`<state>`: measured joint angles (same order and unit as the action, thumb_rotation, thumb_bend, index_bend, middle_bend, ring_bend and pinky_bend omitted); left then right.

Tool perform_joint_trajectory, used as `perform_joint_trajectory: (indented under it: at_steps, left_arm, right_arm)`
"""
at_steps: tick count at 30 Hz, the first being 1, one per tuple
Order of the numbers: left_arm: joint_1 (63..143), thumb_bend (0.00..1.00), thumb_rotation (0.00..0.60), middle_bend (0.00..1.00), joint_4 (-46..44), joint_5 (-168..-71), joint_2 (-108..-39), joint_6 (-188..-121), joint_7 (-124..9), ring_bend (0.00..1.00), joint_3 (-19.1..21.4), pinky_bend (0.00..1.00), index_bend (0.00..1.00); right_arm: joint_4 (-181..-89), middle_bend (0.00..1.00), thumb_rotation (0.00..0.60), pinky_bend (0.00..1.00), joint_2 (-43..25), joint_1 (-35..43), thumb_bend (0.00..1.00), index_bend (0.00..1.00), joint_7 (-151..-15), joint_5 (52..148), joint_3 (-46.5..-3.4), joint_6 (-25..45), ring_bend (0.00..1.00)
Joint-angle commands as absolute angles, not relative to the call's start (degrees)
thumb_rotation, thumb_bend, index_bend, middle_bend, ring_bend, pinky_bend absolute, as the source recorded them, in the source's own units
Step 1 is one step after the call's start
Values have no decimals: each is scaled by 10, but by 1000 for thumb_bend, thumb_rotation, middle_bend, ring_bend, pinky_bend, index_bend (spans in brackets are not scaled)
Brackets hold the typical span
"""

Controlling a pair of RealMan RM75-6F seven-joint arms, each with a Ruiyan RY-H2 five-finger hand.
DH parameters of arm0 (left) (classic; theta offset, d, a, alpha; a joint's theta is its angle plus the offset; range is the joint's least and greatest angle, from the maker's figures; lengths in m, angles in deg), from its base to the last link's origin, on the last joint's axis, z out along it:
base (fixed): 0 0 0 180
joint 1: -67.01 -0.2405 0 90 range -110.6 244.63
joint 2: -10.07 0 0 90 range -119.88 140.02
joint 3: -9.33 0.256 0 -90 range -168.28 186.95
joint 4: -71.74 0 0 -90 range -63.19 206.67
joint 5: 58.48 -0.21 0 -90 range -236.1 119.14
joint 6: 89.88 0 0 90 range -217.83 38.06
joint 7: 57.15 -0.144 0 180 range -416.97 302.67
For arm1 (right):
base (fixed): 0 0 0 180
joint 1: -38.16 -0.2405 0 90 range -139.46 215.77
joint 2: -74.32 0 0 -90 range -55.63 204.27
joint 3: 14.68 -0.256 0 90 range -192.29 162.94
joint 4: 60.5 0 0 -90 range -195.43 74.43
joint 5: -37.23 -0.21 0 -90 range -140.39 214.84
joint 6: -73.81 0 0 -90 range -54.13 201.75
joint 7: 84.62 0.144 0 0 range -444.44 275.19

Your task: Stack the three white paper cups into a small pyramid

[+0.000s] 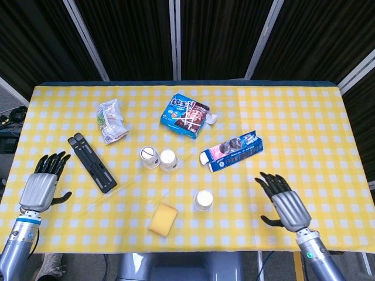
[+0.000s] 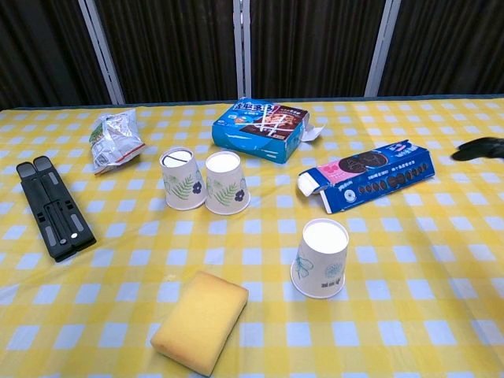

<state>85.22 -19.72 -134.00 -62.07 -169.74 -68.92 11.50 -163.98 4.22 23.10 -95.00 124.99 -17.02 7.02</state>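
Fingers [image 1: 275,184] of our right hand [image 1: 285,205] are spread apart and hold nothing; the hand hangs over the near right part of the table [image 1: 304,117], well to the right of the nearest cup, and in the chest view only its dark fingertips [image 2: 480,147] show at the right edge. Our left hand [image 1: 40,188] sits at the near left edge of the yellow checked cloth, its fingers [image 1: 50,162] likewise splayed and empty, palm down, apart from everything on the table. We see all three white paper cups standing upside down, none stacked. Two of them, the left cup [image 1: 149,157] and the middle cup [image 1: 169,159], stand side by side and touching near the table's centre; both carry a green leaf print in the chest view. The third cup [image 1: 203,201] stands alone nearer to us and to the right of the pair, well apart from them. A yellow sponge [image 1: 163,219] lies just to its left near the front edge. A black folding stand [image 1: 92,163] lies flat between our left hand and the pair of cups. Farther back lie a crumpled snack bag [image 1: 111,120] and a blue biscuit box [image 1: 185,115], while an opened blue-and-pink cookie carton [image 1: 231,151] lies on its side to the right of the paired cups.
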Motion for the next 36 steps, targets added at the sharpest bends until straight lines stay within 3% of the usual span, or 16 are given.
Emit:
perform_joint_trajectory:
  at_steps: [1,10,36]
  left_arm:
    - [843,204,600,0,-195,-1351,-617,-1714,-680,0,109,0,0]
    - [836,204,600,0,-194,-1363,-608,-1712,-656,0,100,0,0]
    - [824,203,600,0,-197,-1377,-596,-1694,-627,0,81,0,0]
  right_arm:
    - [-1663,0,600,0,-16,181,103,127,-1011,1198,-193,134,0]
    - [-1651,0,600,0,-103,144,176,169,-1100,1110,-219,153,0]
    - [-1601,8,600,0,-191,94,280,309,-1136,1027,-223,152,0]
